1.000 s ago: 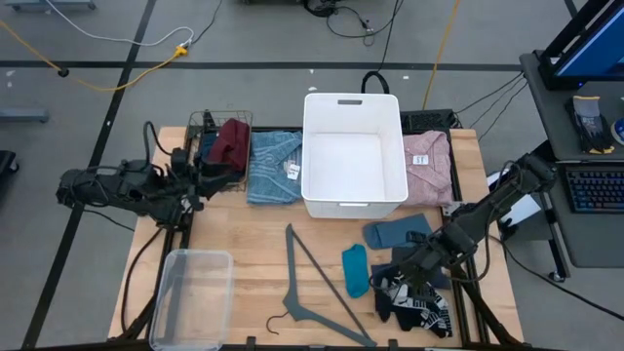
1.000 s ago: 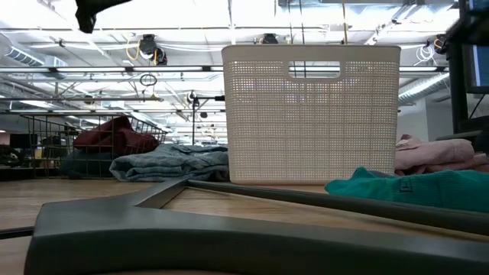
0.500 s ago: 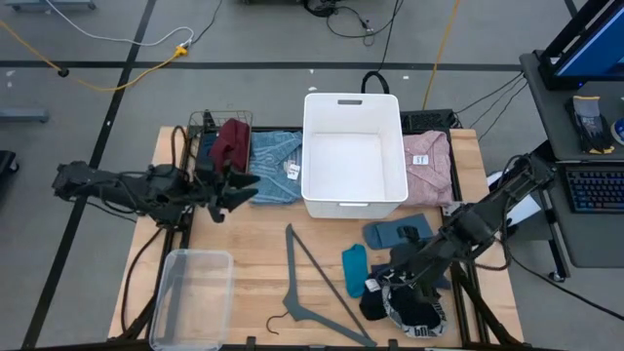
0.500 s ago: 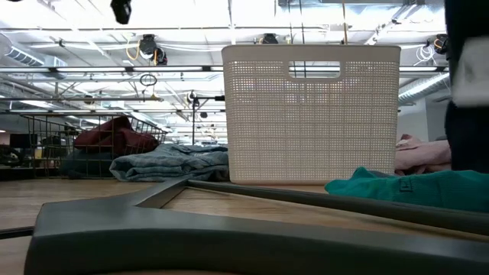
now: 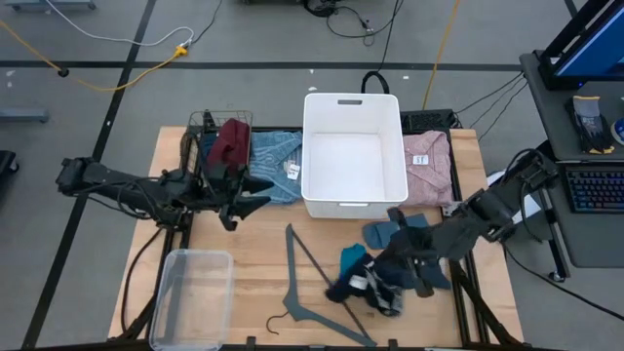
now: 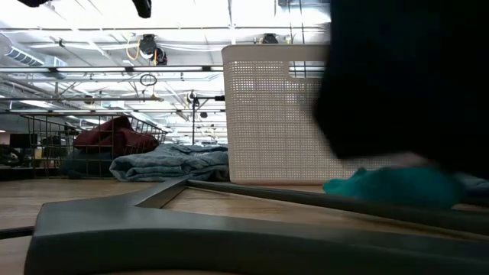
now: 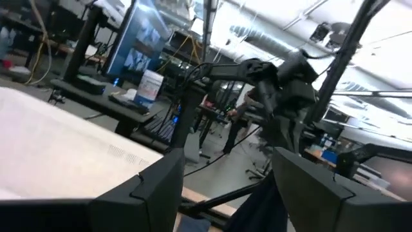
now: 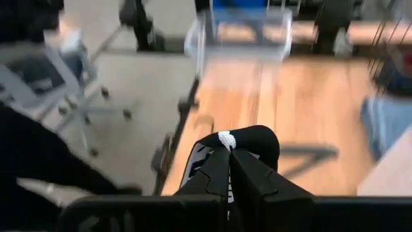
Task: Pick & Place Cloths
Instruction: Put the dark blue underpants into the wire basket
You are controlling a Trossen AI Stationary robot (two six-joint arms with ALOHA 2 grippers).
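Grey floor with taped lines surrounded the wooden desk (image 5: 244, 244), which ended short of a second work surface with a keyboard on the right. One white basket (image 5: 354, 151) sat at the desk's back centre, nothing in it. Left of the basket lay one folded light-blue cloth (image 5: 272, 166), and beyond that one wire rack (image 5: 206, 128) held a maroon cloth (image 5: 231, 142). Right of the basket lay one pink cloth (image 5: 429, 166). In front of the basket, bare wood stretched to one grey hanger (image 5: 312, 288); one clear tub (image 5: 193, 297) stood at the front left corner. One slate-blue cloth (image 5: 398, 233) and one teal cloth (image 5: 351, 257) lay front-right of the basket.

Right hand (image 8: 230, 171) hung in front of the basket, beside the hanger, fingers pinched tight on one navy cloth with white print (image 5: 370, 286), lifted off the desk. Left hand (image 5: 252, 190) hovered left of the basket by the light-blue cloth, fingers spread, holding nothing.
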